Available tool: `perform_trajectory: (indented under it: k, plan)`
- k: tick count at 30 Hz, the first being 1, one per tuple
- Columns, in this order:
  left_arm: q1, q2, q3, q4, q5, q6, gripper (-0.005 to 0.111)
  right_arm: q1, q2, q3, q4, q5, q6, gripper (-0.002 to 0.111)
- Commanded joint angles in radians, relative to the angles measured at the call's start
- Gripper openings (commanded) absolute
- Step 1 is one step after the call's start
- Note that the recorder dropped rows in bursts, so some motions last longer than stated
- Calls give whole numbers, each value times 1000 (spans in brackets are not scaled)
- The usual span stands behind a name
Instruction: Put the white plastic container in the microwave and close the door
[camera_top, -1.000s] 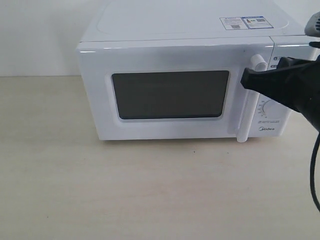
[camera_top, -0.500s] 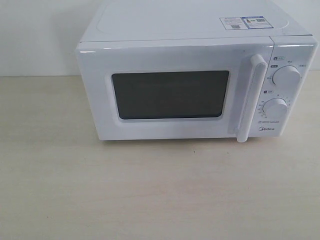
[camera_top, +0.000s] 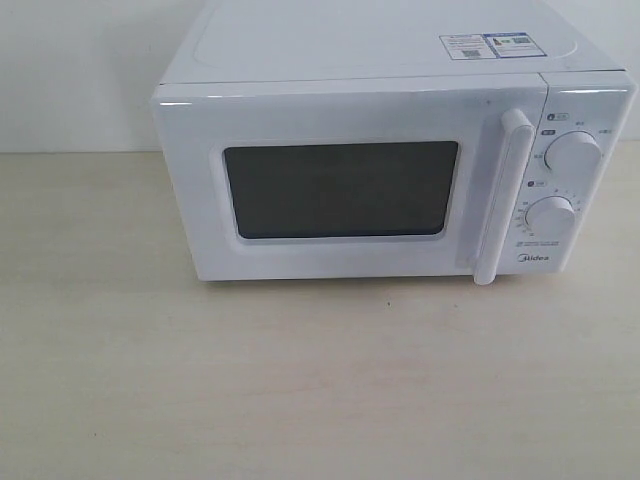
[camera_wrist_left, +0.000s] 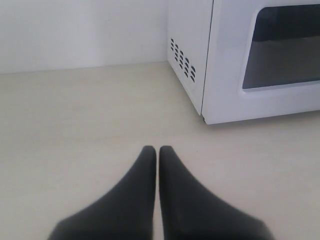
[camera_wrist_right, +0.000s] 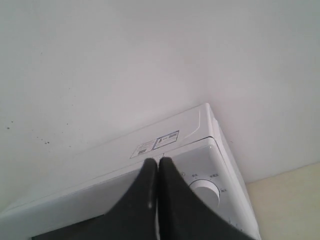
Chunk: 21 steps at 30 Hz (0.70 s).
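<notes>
The white microwave stands at the back of the light table, its door shut flat, dark window facing me and bar handle upright beside the two dials. The white plastic container is not in view. My left gripper is shut and empty, low over the table, left of the microwave's vented side. My right gripper is shut and empty, raised in front of the microwave's top front edge near the upper dial. Neither gripper shows in the exterior view.
A plain white wall stands behind the microwave. A sticker lies on the microwave's top. Bare light table spreads in front of and to the left of it.
One second ago the right arm's black gripper was at the door handle in the exterior view; it has since withdrawn to the right out of that view. The door stays shut.
</notes>
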Motion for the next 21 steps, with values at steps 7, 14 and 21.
perform_trajectory:
  k: [7, 14, 21]
  plan:
    - [2, -2, 4, 1, 0, 4, 4, -9, -15, 38, -9, 44, -20, 0]
    - [2, -2, 4, 1, 0, 4, 4, -9, -15, 38, -10, 101, -20, 0]
    - [2, -2, 4, 1, 0, 4, 4, -9, -15, 38, -542, 262, 288, 0]
